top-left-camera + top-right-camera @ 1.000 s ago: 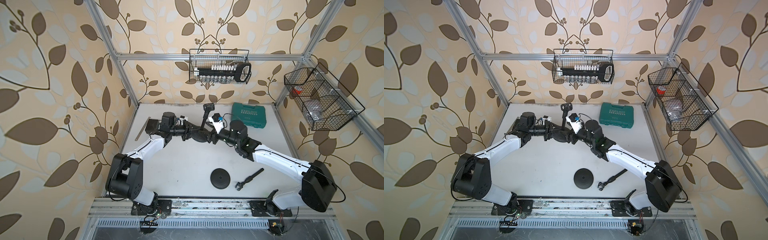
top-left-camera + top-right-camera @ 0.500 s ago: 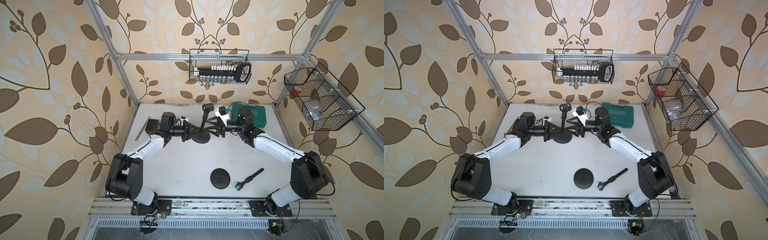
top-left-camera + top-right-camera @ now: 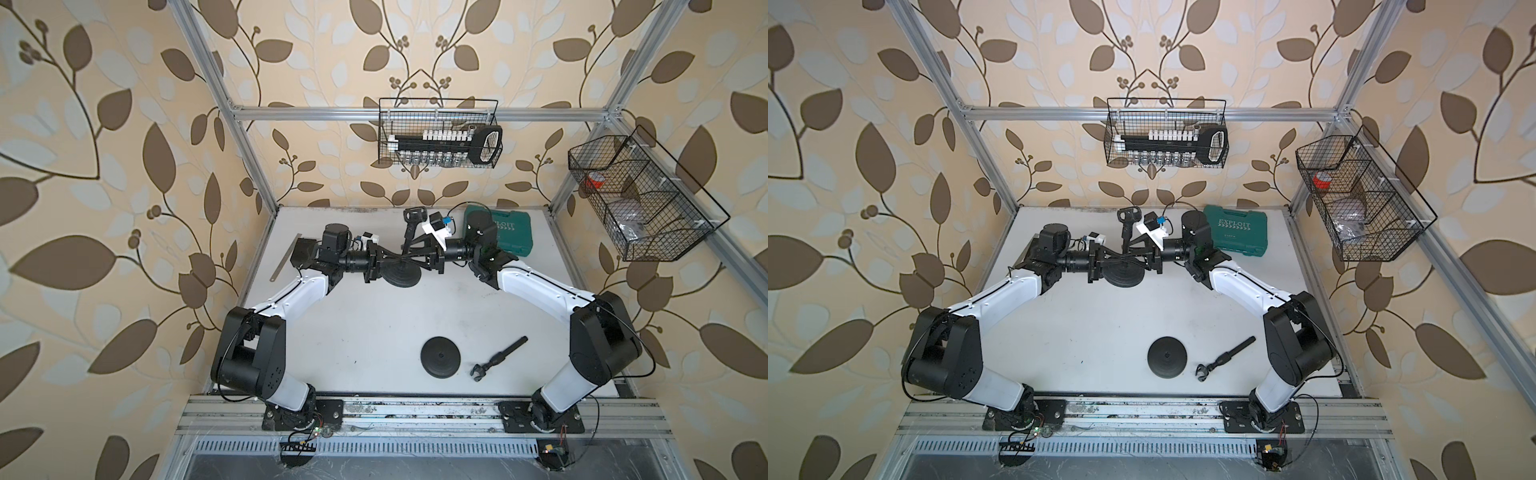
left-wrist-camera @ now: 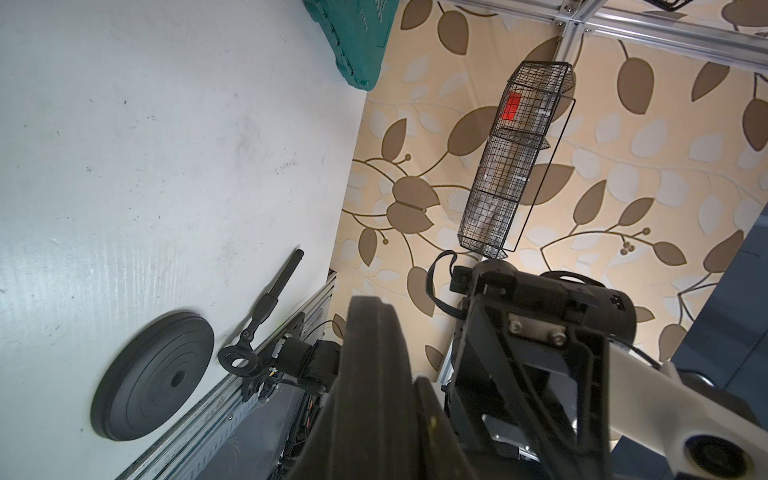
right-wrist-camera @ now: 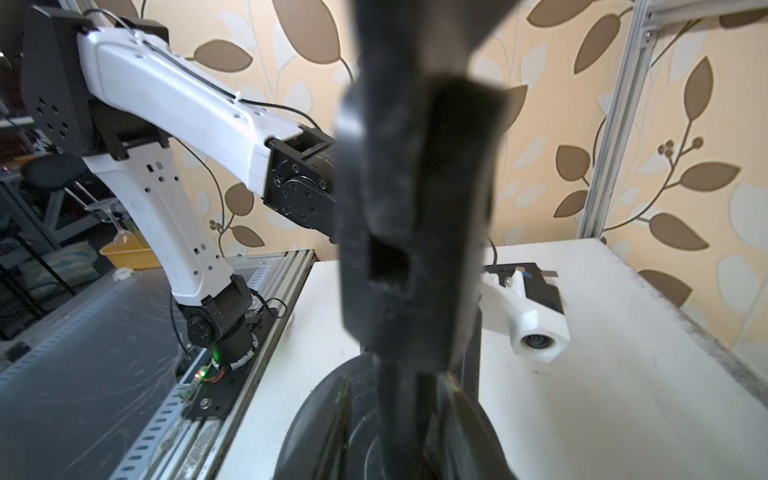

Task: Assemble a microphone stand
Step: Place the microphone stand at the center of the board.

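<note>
1. My left hand is clenched on the rim of the base, at the far middle of the desk.
2. My right hand grips the pole, upright from the base, between both hands.

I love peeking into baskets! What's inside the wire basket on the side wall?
The side basket holds something red in the compartment nearest the back wall, and what look like clear crumpled bags in the others. What the bags hold is hidden.
</note>
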Motion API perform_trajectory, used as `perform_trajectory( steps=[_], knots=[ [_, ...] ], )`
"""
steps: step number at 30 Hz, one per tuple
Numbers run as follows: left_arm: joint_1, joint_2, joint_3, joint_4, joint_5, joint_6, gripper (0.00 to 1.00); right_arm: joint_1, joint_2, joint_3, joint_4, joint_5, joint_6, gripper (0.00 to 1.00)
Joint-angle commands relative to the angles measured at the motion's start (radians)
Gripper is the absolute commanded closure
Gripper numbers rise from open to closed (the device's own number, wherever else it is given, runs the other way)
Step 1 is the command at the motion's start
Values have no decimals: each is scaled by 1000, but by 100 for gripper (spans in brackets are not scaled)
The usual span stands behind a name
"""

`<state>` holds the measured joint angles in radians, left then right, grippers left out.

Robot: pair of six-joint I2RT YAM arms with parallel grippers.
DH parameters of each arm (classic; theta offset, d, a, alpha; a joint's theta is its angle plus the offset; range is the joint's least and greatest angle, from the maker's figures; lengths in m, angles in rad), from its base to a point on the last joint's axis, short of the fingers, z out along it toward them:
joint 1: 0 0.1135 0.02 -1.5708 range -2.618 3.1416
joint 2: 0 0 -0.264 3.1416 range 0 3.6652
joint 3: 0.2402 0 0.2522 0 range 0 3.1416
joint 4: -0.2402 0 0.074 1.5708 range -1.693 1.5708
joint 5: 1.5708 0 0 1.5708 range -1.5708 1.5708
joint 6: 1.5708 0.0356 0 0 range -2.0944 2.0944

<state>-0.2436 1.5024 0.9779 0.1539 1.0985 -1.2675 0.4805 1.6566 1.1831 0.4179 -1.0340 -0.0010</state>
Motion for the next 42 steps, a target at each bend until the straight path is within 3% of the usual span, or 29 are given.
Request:
perform_trajectory(
  steps=[1, 4, 6, 11, 14, 17, 20, 22, 23, 24, 25, 27, 31, 37, 42],
  knots=[
    [-8, -43, 31, 85, 58, -18, 100, 3, 14, 23, 21, -13, 9, 85],
    [-8, -32, 44, 90, 44, -26, 100, 14, -9, -10, 26, 79, 22, 100],
    [-8, -37, 42, 92, 11, -29, 100, 38, -44, -55, 29, 228, 22, 100],
    [-6, -44, 49, 90, -66, -36, 100, 174, -163, -214, 73, 814, 60, 100],
    [-6, -42, 59, 85, -91, -37, 100, 288, -196, -234, 0, 1188, 93, 100],
    [-6, -39, 64, 79, -110, -32, 100, 365, -192, -227, -39, 1410, 98, 100],
    [-6, -33, 68, 69, -117, -26, 100, 378, -180, -205, -56, 1391, 87, 100],
    [-6, -26, 69, 65, -115, -22, 100, 367, -182, -191, -58, 1282, 56, 97],
    [-6, -24, 71, 61, -119, -17, 100, 352, -186, -182, -75, 1194, 45, 79],
    [-6, -24, 74, 53, -126, -7, 100, 334, -193, -172, -99, 1115, 42, 54],
    [-6, -24, 77, 39, -137, 6, 100, 320, -202, -166, -116, 1058, 38, 39],
    [-6, -25, 89, -10, -171, 54, 100, 294, -240, -185, -135, 968, 13, 23],
    [-2, -33, 120, -110, -266, 165, 100, 229, -329, -276, -156, 883, 18, 19],
    [0, -53, 216, -285, -479, 391, 100, 74, -423, -459, -116, 880, 164, 19],
    [0, -53, 276, -362, -641, 526, 100, 12, -435, -524, -126, 874, 224, 19]
  ],
)
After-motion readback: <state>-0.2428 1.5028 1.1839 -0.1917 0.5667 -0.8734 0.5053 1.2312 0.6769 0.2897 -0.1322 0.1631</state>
